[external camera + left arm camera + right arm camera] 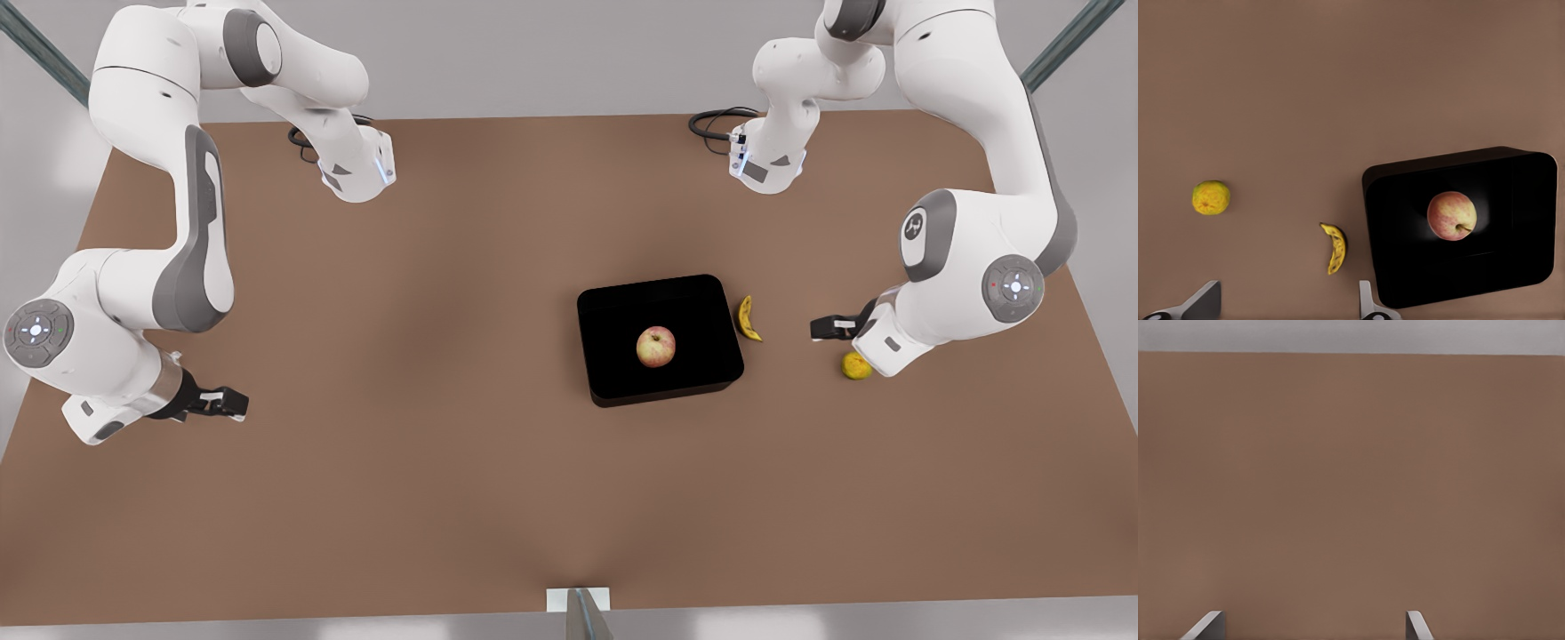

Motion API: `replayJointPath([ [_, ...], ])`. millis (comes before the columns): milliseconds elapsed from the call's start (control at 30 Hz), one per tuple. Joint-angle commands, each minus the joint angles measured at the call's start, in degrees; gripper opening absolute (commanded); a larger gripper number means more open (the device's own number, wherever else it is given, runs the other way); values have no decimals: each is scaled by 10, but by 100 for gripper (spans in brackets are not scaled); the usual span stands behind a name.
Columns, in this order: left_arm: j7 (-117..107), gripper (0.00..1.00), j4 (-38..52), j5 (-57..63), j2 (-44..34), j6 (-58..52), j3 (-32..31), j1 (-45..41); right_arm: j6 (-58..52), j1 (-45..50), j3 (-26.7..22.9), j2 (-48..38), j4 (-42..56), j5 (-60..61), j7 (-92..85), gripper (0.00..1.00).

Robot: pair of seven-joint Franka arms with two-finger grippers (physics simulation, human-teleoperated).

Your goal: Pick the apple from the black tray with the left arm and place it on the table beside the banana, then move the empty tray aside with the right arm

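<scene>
While the apple (655,347) sits near the middle of the black tray (622,307), nothing is gripping it, and only the right arm is hanging back. That tray lies flat on the brown table (427,480), a little toward the front view's right of centre. Just beside its right edge, apart from the rim, there's the banana (749,319), curved and spotted, lying on the tabletop. Further right again, a small yellow-orange fruit (856,365) rests on the table, below the arm on that side.

And that arm is the left one: its wrist view takes in the round fruit (1211,197), the banana (1335,248), the tray (1531,267) and the apple (1451,215) all in a row. The left gripper (822,328) hovers between banana and round fruit, its fingers (1201,301) spread well apart with nothing between them.

Over on the front view's left, the right gripper (233,404) hangs above bare table, well apart from the tray. Its wrist view shows fingers (1205,625) held wide, nothing in them, plain tabletop beyond.
</scene>
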Motion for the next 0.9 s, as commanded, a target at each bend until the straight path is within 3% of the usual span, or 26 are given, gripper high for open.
replayJointPath([
  [0,12,100,2,-1,-1,5,-1,0,5,0,0,0,0,0,4,100],
  [67,22,100,29,-47,2,5,-1,-9,5,0,1,1,0,0,3,100],
  [133,10,100,37,13,12,8,-4,-58,21,1,2,14,0,0,1,100],
  [233,-32,100,40,10,27,67,-5,-100,86,7,1,64,2,-3,4,100],
  [433,-318,100,8,2,44,63,-16,-252,-54,7,2,12,28,0,7,100],
  [500,-313,100,-89,13,35,140,-17,-261,-54,7,-2,12,30,0,8,100],
  [567,-173,100,-316,13,-64,368,-10,-243,-54,7,-1,12,30,0,8,100],
  [867,-185,100,-224,18,43,380,-10,-239,-47,6,-1,15,38,1,8,100],
])
